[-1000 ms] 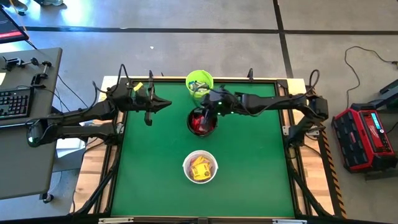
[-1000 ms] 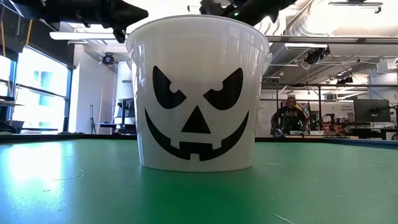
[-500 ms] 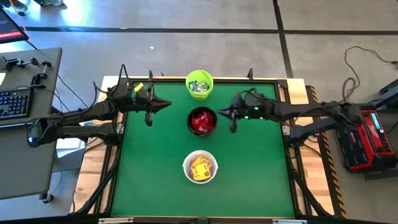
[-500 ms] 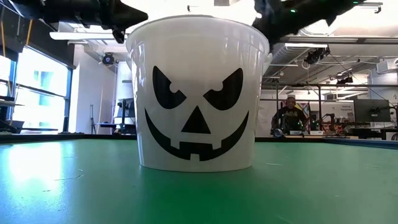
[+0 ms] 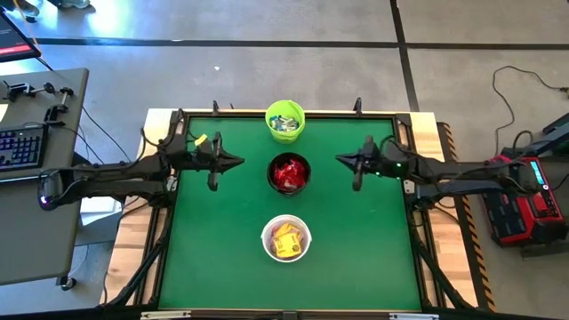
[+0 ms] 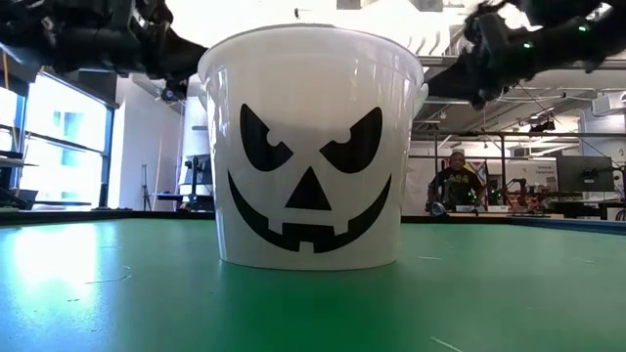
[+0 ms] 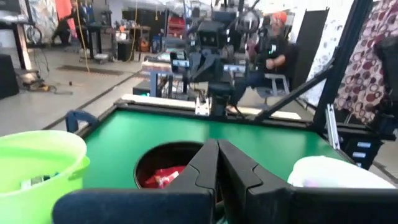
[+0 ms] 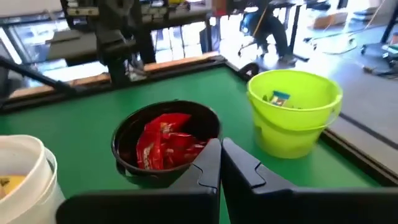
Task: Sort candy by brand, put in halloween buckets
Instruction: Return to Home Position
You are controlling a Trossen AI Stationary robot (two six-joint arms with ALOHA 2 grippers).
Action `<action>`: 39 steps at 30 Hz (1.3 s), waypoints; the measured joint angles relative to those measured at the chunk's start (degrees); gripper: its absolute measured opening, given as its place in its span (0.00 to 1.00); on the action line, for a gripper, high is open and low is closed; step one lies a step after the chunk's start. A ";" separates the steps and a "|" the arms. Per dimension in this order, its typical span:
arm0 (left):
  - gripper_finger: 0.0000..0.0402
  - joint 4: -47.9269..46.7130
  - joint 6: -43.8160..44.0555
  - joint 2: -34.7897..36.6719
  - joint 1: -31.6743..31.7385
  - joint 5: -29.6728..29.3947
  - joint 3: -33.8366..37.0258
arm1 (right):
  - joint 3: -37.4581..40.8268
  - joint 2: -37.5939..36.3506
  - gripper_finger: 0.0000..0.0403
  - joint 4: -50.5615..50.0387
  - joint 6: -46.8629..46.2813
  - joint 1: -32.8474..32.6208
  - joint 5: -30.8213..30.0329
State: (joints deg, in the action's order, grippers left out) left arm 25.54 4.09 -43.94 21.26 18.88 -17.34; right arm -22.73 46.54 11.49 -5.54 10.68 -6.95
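From above, the table shows three buckets in a line down its middle. The green bucket is at the far edge, the black bucket in the middle, and the white bucket nearest. Pale candy lies in the green one, red candy in the black and yellow candy in the white. No loose packet shows on the green mat, so the sorting looks complete. The left gripper and right gripper face each other across the black bucket, each well apart from it. Going home should mean drawing each arm straight back toward its own side. Height must be kept so that no finger clips a rim and tips a light bucket. A keyboard sits on a desk beyond the left arm, and a red case lies on the floor beyond the right arm. Both are off the table and out of the path.

At table height, the white bucket's painted face fills the middle and hides the other two. Both arms hang as dark shapes above it, and a person sits far behind.

The left wrist view shows that gripper's fingers pressed together, holding nothing, with the black bucket beyond.

The right wrist view shows the same: pinched tight, empty, with the black and green buckets ahead.
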 joint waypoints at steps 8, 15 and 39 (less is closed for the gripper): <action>0.00 0.58 0.33 7.99 -0.04 -1.62 6.14 | 8.43 -12.86 0.00 0.87 -0.47 -1.33 -6.74; 0.00 -5.34 0.73 16.04 0.13 -3.99 7.93 | 13.89 -21.38 0.00 0.74 -1.73 -1.33 -9.27; 0.00 -25.60 5.67 43.76 2.36 -13.60 13.44 | 22.12 -43.42 0.00 -8.49 -2.79 -1.33 -7.32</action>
State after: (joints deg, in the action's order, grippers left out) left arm -0.06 9.77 -0.18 23.62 5.28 -3.90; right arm -0.61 3.12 3.00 -8.33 9.34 -14.27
